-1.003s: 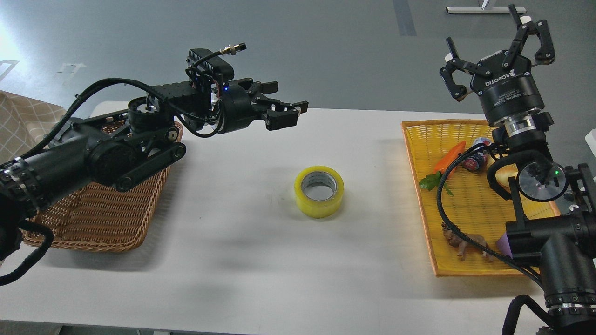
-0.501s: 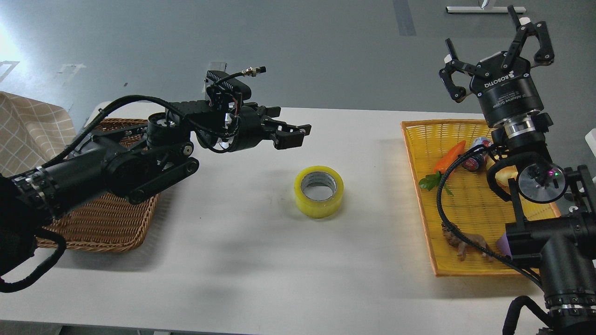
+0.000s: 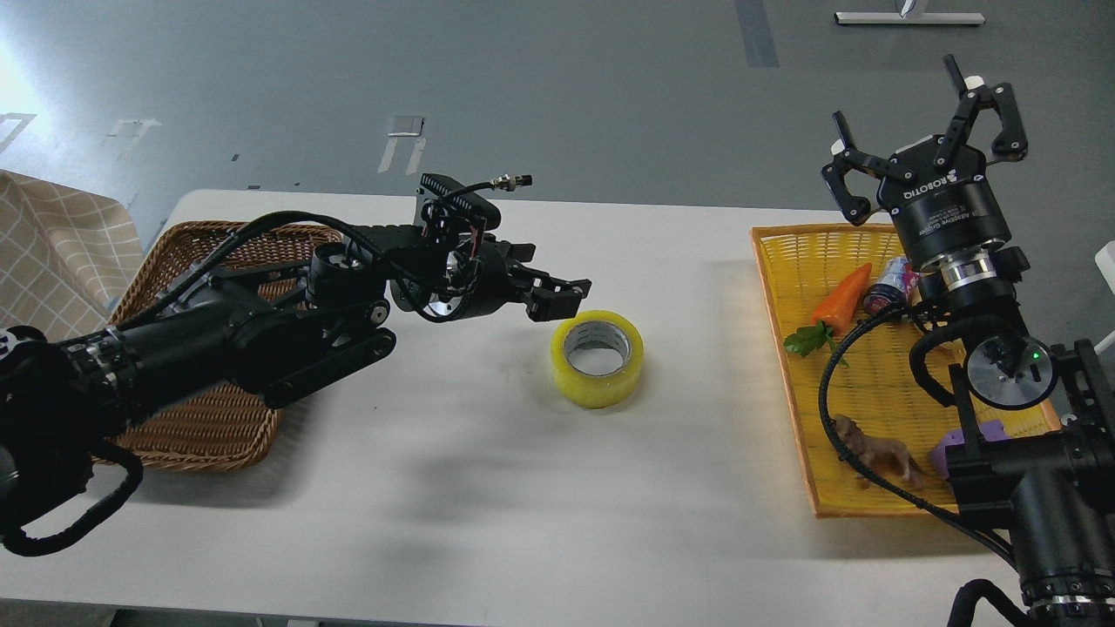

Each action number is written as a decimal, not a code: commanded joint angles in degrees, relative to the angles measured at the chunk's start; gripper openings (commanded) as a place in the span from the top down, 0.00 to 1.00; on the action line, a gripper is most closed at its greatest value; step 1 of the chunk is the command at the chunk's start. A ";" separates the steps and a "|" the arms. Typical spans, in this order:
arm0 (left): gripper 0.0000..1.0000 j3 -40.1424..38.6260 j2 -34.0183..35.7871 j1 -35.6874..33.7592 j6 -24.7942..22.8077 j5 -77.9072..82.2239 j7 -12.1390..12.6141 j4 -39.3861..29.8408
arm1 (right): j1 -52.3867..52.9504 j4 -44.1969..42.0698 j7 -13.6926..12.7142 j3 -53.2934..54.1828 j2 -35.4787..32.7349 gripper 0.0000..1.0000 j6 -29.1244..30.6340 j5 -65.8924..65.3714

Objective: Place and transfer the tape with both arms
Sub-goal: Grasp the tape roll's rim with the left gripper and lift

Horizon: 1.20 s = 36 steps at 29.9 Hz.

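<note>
Yellow tape flat – core upward, left tool beside it, spread unclear, right tool wide

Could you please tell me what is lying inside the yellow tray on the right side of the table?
The yellow tray holds a toy carrot, a small can, a brown animal figure and a purple object; the right arm covers part of it.

White table carries the tape lying flat at centre, a brown wicker basket at 9 o'clock, a yellow tray at 3 o'clock.
</note>
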 commanded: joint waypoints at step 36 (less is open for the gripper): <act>0.02 4.88 -7.30 1.68 -3.85 -0.52 4.31 6.06 | -0.74 -0.27 0.08 0.00 -0.61 0.00 -0.01 0.00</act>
